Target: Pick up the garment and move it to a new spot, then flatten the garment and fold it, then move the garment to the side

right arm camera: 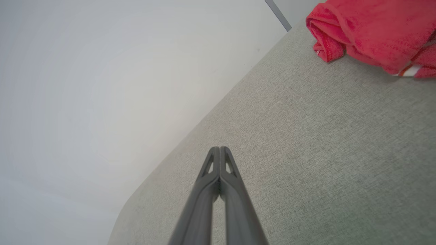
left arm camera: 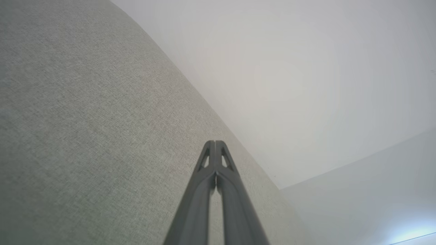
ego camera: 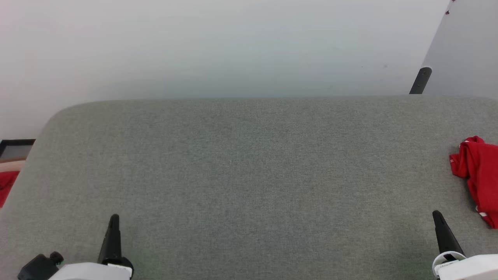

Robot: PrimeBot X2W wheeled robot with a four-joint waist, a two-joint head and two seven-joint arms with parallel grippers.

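- We are looking down on a grey cloth-covered tabletop [ego camera: 249, 175]. Its far edge is running straight across the head view, and its far left corner is rounding off.
- The garment [ego camera: 476, 171] is lying bunched at the tabletop's right side, with red folds and a little white trim showing. It is running off the right border of the head view, so we are not seeing where it ends.
- Our left hand [ego camera: 113, 217] is showing at the near left, its two dark fingers pressed together on nothing. In the left wrist view their tips are meeting over bare cloth beside the tabletop's edge.
- Our right hand [ego camera: 436, 214] is sitting at the near right, fingers likewise together and empty. It is near the garment's lower end but apart from it.
- A wide stretch of bare grey cloth is lying between the two hands.
- Beyond the far edge a dark leg [ego camera: 421, 80] is standing at the right.
- Past the left edge a scrap of red cloth [ego camera: 6, 186] is showing below a dark frame [ego camera: 15, 147].
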